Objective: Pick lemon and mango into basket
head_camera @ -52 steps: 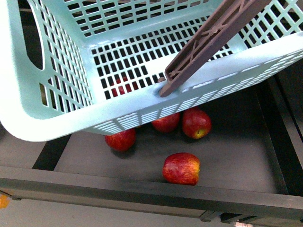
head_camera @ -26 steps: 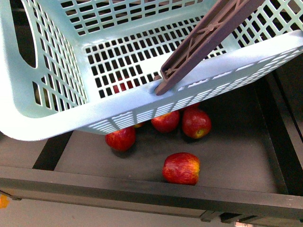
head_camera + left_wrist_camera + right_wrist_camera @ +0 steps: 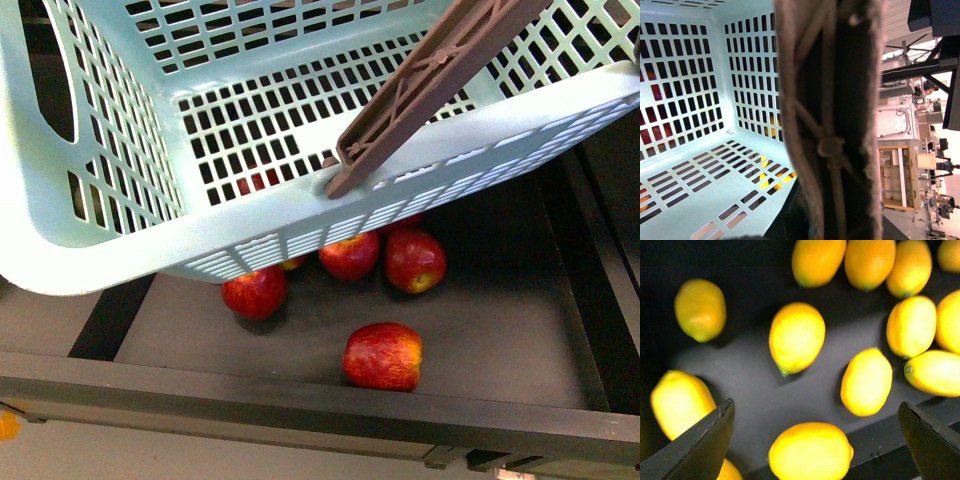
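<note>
Basket (image 3: 120, 250) above dark tray (image 3: 500, 330) of red apples (image 3: 382, 356)

A light teal, slot-patterned basket (image 3: 100, 240) is seen with a brown handle (image 3: 430, 80). Red apples (image 3: 383, 356) — yellow-streaked — are set on a dark grey shelf (image 3: 500, 330). The lemons (image 3: 796, 337) are bright yellow.

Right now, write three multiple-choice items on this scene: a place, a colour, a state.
1. The red apples lie: A) on a white plate B) on the dark tray under the basket C) in a gripper.
2. The basket's handle is: A) brown B) white C) green.
3. The right gripper is: A) shut on an apple B) open above the lemons C) shut on the handle.
B: the front view shows them on the tray. A: the handle is plainly brown. B: its jaws stand wide apart, holding nothing.
</note>
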